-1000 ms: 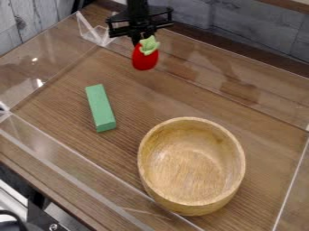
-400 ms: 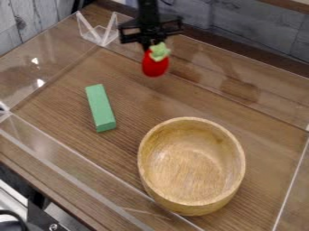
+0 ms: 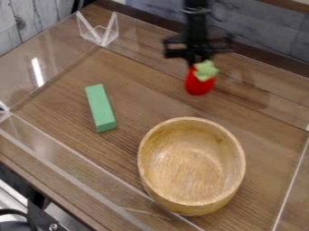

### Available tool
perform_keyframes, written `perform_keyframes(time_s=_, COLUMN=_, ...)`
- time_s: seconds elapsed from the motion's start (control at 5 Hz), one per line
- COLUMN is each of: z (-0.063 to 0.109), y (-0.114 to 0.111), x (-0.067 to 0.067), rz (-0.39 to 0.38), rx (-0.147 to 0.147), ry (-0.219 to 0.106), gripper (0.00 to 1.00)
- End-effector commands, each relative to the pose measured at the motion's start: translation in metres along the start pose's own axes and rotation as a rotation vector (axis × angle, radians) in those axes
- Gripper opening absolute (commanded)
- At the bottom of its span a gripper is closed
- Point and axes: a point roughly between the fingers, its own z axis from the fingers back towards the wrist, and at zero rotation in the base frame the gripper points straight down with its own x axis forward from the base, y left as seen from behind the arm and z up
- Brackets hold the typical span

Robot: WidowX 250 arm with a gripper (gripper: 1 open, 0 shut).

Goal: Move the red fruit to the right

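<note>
Nearest sits a round light wooden bowl (image 3: 191, 164), with a green rectangular block (image 3: 100, 107) to its left on the brown wood-grain tabletop (image 3: 145, 90). Beyond the bowl, the black gripper (image 3: 200, 63) has its jaws clamped on the leafy cap of the small glossy red fruit (image 3: 200, 81). The carry rightward looks underway; next it likely needs lowering and release.

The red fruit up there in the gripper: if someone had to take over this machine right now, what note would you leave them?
Gripper: shut on the red fruit, gripping it by its green leafy top and pointing straight down.
Red fruit: hanging low over the wooden table, behind the wooden bowl and well to the right of the green block. Whether it touches the table cannot be told.
Done: fruit picked up and carried rightward from its spot near the back left.
Left: judge whether it is far enough right, lower it, open the gripper, back away. Probably keep clear of the bowl.
</note>
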Motion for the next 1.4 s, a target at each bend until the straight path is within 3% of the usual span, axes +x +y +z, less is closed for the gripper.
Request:
perform_keyframes(time_s=0.0, z=0.027, y=-0.021, x=0.001, rz=-0.005, rx=-0.038, ry=-0.078, gripper=0.0)
perform_keyframes(time_s=0.4, z=0.026, y=-0.025, x=-0.003, rz=0.178, rx=-0.05, ry=-0.11, gripper=0.0)
perform_keyframes(time_s=0.8, z=0.036, y=-0.042, x=-0.008, rz=0.149, rx=-0.073, ry=-0.107, gripper=0.0)
perform_keyframes(time_s=1.2, z=0.034, y=-0.041, x=-0.003, rz=0.127, rx=-0.079, ry=-0.111, gripper=0.0)
